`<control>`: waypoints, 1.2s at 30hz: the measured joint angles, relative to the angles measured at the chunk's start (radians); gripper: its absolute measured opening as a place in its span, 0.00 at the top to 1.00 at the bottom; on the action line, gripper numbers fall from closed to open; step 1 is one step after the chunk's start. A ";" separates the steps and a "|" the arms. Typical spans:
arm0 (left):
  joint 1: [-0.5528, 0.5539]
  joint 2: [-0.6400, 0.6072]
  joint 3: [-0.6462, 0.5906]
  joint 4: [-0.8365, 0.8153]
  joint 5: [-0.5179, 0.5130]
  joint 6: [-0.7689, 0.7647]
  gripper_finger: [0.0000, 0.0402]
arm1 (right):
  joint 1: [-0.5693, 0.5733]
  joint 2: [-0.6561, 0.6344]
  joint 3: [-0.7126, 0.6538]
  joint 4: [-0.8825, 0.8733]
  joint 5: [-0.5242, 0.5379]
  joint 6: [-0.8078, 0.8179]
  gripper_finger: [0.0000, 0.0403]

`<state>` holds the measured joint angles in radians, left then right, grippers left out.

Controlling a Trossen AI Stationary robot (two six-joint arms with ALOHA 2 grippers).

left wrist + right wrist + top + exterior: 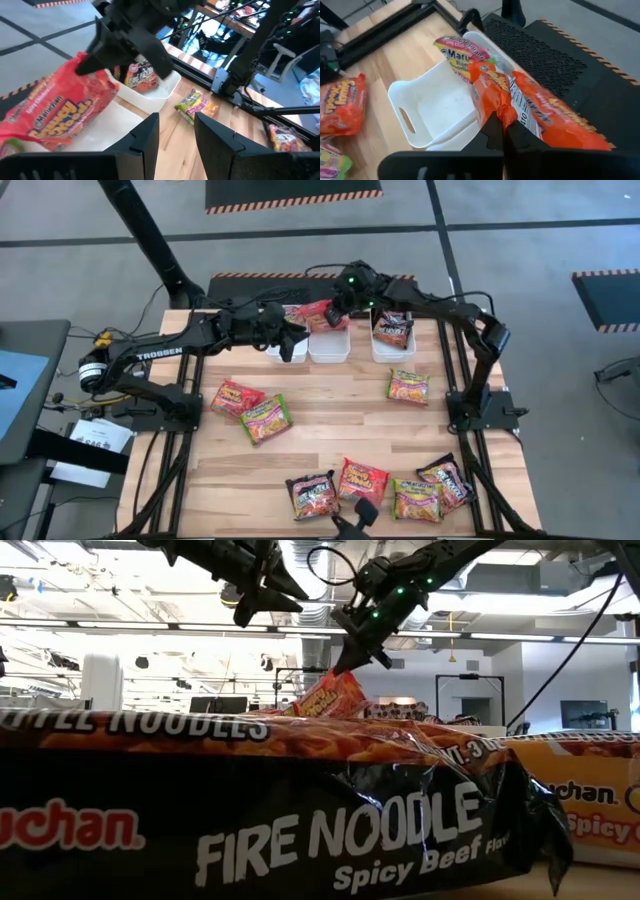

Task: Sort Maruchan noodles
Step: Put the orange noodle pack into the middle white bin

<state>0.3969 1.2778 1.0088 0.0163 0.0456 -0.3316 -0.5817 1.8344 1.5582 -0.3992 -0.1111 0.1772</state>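
A red-orange Maruchan noodles packet hangs over the white bins at the table's far edge, with my right gripper shut on it. Below it stands the middle bin, whose floor shows bare only at the near end. The left bin holds a green-yellow packet. The right bin holds a black packet. My left gripper hovers open beside the left bin, nothing between its fingers. Several more packets lie flat on the table. My right gripper pinches the red-orange packet by one crumpled end between its two fingers. The fingers slant down from the table's right and far side. The packet hangs tilted below them, lifted clear of the bins.
A red-orange packet and a green-yellow one lie left of centre, another green-yellow one right of centre. Several packets line the near edge; a black one fills the low view. Bare wood lies mid-table.
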 joint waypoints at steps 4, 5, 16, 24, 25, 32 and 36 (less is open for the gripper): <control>0.000 0.000 0.000 -0.022 -0.029 0.016 0.72 | 0.027 0.034 0.000 -0.006 0.043 0.000 0.99; 0.000 0.000 0.000 -0.025 -0.031 0.018 0.72 | 0.030 0.037 0.000 -0.012 0.046 0.000 0.99; 0.000 0.000 0.000 -0.028 -0.031 0.021 0.72 | 0.023 0.037 -0.009 -0.085 0.137 0.006 0.98; 0.000 0.000 0.000 -0.027 -0.031 0.021 0.72 | 0.025 0.037 -0.051 -0.019 0.142 0.036 0.99; 0.000 0.000 0.000 -0.027 -0.031 0.021 0.72 | 0.025 0.037 -0.051 -0.008 0.142 0.037 0.99; 0.000 0.000 0.000 -0.027 -0.031 0.022 0.72 | 0.030 0.031 0.012 -0.002 0.147 0.060 0.99; 0.000 0.000 0.000 -0.027 -0.030 0.022 0.72 | 0.043 0.030 0.049 0.012 0.199 0.061 0.99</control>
<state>0.3973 1.2778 1.0092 -0.0109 0.0154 -0.3099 -0.5382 1.8641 1.6072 -0.3869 0.0883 0.2378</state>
